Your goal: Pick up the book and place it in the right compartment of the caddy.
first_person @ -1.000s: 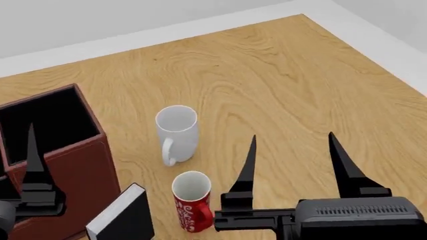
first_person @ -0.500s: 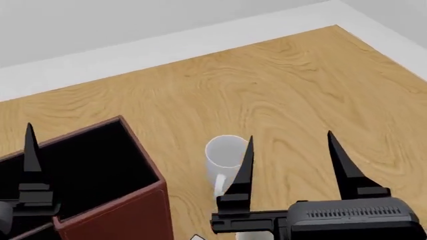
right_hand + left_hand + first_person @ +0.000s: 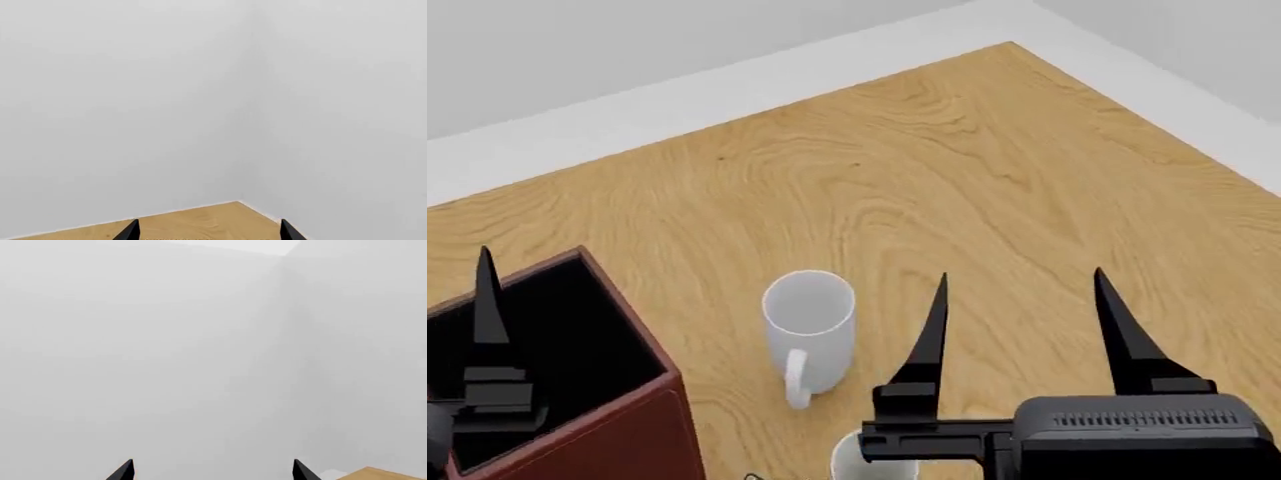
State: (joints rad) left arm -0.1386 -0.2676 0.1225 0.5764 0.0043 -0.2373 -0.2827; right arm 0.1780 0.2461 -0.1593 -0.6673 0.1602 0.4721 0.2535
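Note:
The book is almost out of view. The caddy (image 3: 627,430), reddish-brown with a black lining, fills the lower left of the head view. Its tall, deep right compartment (image 3: 547,330) is open at the top. One black finger (image 3: 486,300) of my left gripper rises in front of that pocket. In the left wrist view the left gripper (image 3: 212,467) stands open and empty against a blank wall. My right gripper (image 3: 1021,278) is open and empty at lower right, to the right of a white mug (image 3: 807,320). The right wrist view shows the right gripper (image 3: 208,226) over the wooden table (image 3: 193,220).
The white mug stands upright between the caddy and my right gripper. The pale rim of a second mug (image 3: 857,462) peeks in at the bottom edge, beside the right gripper's base. The table's far corner (image 3: 1010,48) lies at upper right, with white floor beyond.
The head view has shifted: the book and the red mug seen a second ago have mostly dropped below the frame. Both grippers keep the same open stance.

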